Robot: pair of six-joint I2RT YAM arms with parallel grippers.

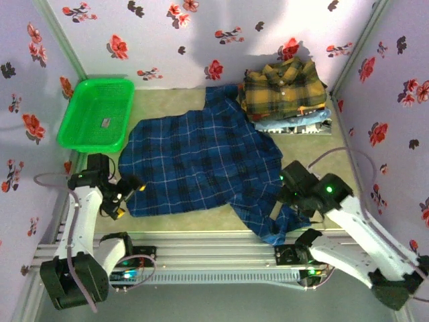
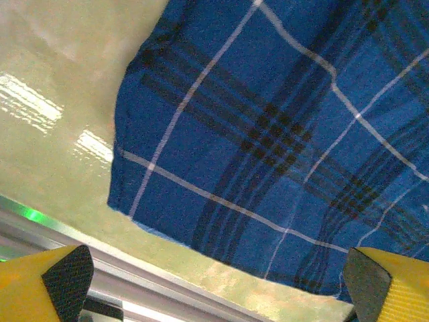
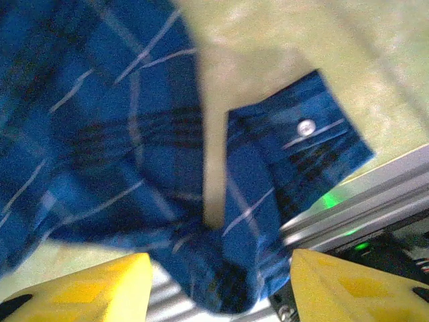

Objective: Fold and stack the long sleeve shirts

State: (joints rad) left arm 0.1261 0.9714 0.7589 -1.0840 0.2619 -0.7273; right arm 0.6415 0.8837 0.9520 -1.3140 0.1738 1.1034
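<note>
Folding stage: dark blue plaid cloth shirt lies spread at frame centre; my left gripper gapes wide over its lower-left hem, my right gripper stands parted, empty, over the lower-right sleeve, which I should next pinch and fold inward.

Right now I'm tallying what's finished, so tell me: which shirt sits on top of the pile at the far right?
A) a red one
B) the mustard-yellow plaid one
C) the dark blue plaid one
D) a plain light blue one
B: the mustard-yellow plaid shirt lies folded on top of the pile, light blue cloth shows beneath it, and the dark blue plaid shirt is spread out apart from the pile.
</note>
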